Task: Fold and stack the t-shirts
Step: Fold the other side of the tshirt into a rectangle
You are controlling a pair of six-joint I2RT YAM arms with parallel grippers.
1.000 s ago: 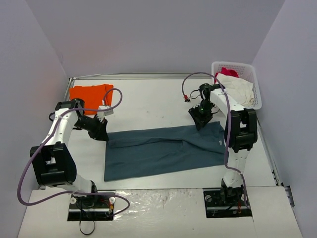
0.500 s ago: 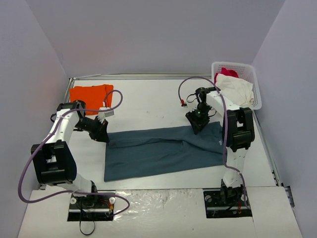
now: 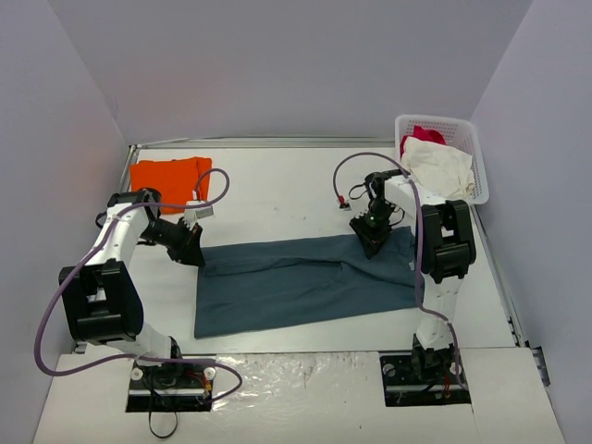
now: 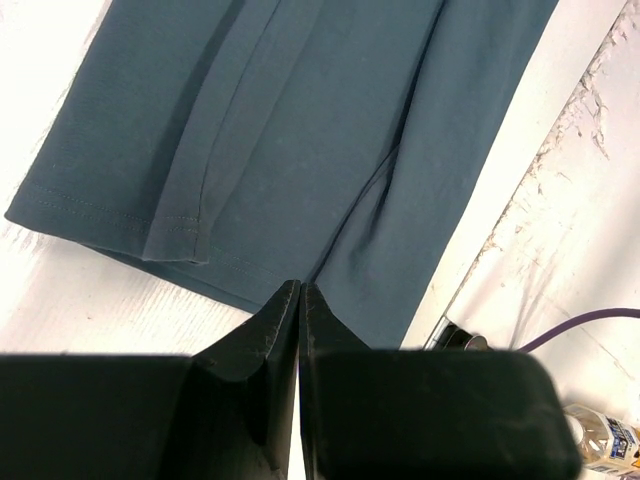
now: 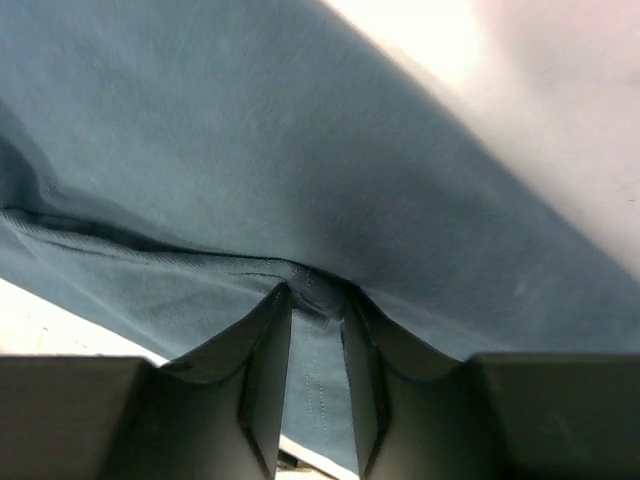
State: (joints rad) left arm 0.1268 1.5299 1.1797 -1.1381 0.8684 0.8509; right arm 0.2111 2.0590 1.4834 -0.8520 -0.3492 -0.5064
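Mid-table, slate-blue t-shirt (image 3: 305, 282) laid flat; orange t-shirt (image 3: 168, 172) folded far-left. Left gripper (image 4: 300, 300) closed at cloth's left edge, pinch not confirmed. Right gripper (image 5: 316, 300) narrowed on far hem fold. Cloth judged light, limp; best gripped at hems.

A white tabletop (image 3: 277, 190) carries everything. The slate-blue t-shirt (image 3: 305, 282) lies spread flat across its middle, partly folded lengthwise, with a crease running along it. The orange t-shirt (image 3: 169, 173) lies folded at the far left corner, well apart from the blue one. A white basket (image 3: 476, 153) stands at the far right edge, holding a white garment (image 3: 442, 168) and a red-pink garment (image 3: 423, 134).
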